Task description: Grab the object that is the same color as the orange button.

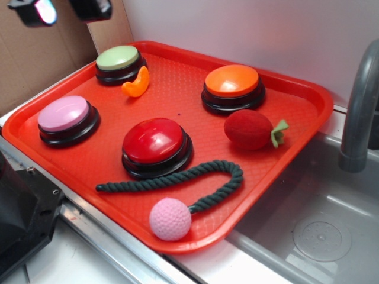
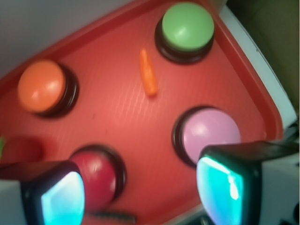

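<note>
The object, a small glossy orange crescent [image 1: 137, 83] [image 2: 148, 73], lies on the red tray [image 1: 177, 102] [image 2: 117, 117] right beside the green button [image 1: 118, 59] [image 2: 187, 26]. The orange button [image 1: 232, 83] [image 2: 41, 86], a dome on a black base, stands at the tray's back right. My gripper [image 1: 62, 10] [image 2: 143, 197] hangs high above the tray's left part. It is open, with nothing between its fingers, well clear of the crescent.
Also on the tray are a pink button [image 1: 65, 113] [image 2: 211, 131], a red button [image 1: 155, 141] [image 2: 96, 176], a red plush strawberry [image 1: 251, 129] and a green rope [image 1: 177, 177] with a pink ball [image 1: 170, 219]. A sink [image 1: 320, 231] and grey faucet [image 1: 361, 106] lie right; cardboard [image 1: 35, 59] stands left.
</note>
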Action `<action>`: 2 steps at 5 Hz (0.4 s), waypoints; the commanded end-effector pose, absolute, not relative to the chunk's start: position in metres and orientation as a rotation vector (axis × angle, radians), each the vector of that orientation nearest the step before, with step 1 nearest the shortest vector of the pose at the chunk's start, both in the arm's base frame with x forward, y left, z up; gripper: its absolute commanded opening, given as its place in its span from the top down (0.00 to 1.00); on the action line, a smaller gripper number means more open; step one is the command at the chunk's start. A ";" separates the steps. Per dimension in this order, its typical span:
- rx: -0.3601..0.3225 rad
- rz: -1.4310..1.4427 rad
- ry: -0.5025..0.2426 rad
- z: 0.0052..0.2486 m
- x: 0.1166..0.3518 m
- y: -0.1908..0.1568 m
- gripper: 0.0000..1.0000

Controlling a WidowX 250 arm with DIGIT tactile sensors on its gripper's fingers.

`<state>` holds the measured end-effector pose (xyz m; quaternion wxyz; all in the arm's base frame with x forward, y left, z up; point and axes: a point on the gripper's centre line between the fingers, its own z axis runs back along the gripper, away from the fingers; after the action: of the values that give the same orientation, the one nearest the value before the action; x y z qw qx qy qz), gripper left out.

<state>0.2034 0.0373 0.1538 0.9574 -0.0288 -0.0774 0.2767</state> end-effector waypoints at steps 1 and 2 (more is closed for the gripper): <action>-0.027 0.666 -0.189 0.107 0.243 0.063 0.00; -0.006 0.696 -0.192 0.080 0.257 0.072 0.00</action>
<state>0.2564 0.0641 0.0708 0.9388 -0.0046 -0.0781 0.3354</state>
